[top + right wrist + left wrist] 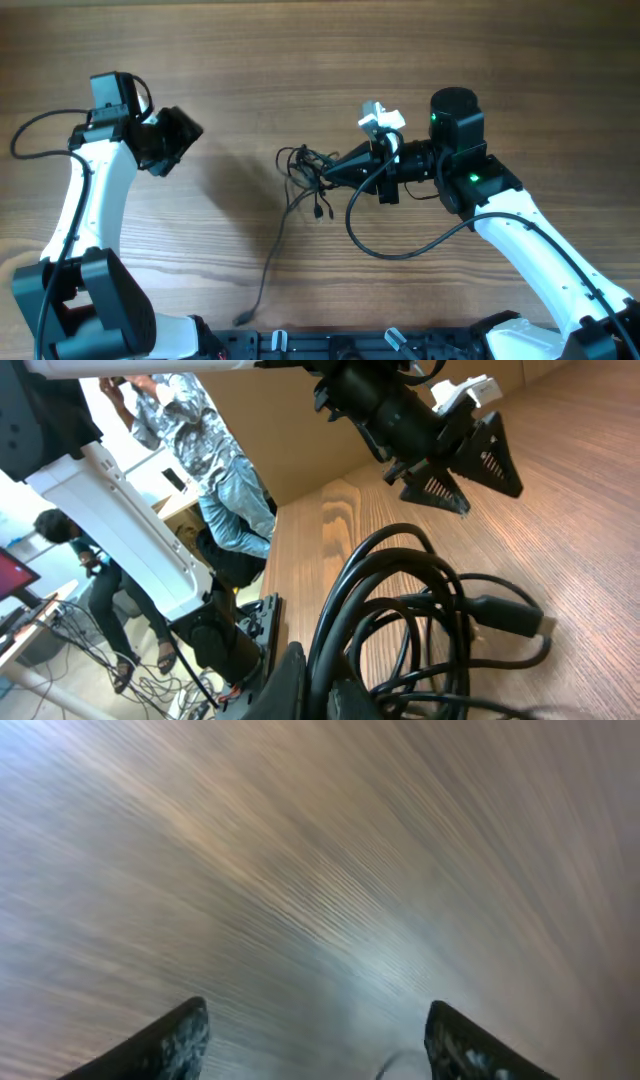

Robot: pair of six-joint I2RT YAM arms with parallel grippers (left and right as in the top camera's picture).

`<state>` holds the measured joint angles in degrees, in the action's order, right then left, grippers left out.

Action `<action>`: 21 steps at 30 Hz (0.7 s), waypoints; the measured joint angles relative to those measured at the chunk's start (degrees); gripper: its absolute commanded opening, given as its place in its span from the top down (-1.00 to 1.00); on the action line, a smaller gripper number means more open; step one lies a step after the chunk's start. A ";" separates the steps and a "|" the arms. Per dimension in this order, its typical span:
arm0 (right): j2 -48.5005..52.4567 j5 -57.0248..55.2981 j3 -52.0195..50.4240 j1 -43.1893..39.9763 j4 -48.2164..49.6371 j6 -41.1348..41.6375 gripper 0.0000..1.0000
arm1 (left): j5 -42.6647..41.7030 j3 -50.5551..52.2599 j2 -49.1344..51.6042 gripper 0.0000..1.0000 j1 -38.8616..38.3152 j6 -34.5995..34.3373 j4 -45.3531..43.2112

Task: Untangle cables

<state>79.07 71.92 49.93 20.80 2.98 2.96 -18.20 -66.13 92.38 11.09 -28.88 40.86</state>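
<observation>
The cables (305, 168) are thin black cords bunched in a small knot at the table's middle, with one strand trailing down to a plug (242, 318) near the front edge. My right gripper (328, 172) lies sideways with its fingers closed on strands of the knot. In the right wrist view the loops (420, 630) and a plug (505, 617) fill the frame just past the fingers (318, 690). My left gripper (172, 140) is open and empty, raised at the left, well apart from the cables. Its view shows blurred wood between its fingers (315, 1040).
The wooden table (300, 60) fills the overhead view. The right arm's own thick black wire (385, 245) loops over the table below the gripper. A black rail (330, 345) runs along the front edge. People and equipment show beyond the table in the right wrist view.
</observation>
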 measured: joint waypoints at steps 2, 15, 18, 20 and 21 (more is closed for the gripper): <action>0.00 -0.02 0.00 0.00 0.00 -0.02 0.91 | -12.07 0.00 0.04 -0.97 -0.72 13.07 0.35; -0.66 16.46 -0.31 0.00 23.47 13.62 0.91 | -36.44 0.00 0.04 -1.00 -10.49 47.50 -4.70; -0.66 16.87 -0.31 0.00 23.45 15.06 0.91 | -37.07 0.00 0.04 -0.95 -14.78 52.57 -4.44; -0.66 17.42 -0.31 0.00 23.45 15.56 0.91 | -40.65 0.00 0.04 -0.97 -16.87 56.26 -3.85; -0.66 17.44 -0.31 0.00 23.45 15.89 0.91 | -42.51 0.00 0.04 -0.96 -16.74 57.53 -3.82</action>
<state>78.41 89.36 49.63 20.80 26.44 18.85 -60.71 -66.13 92.42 -5.65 28.64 37.04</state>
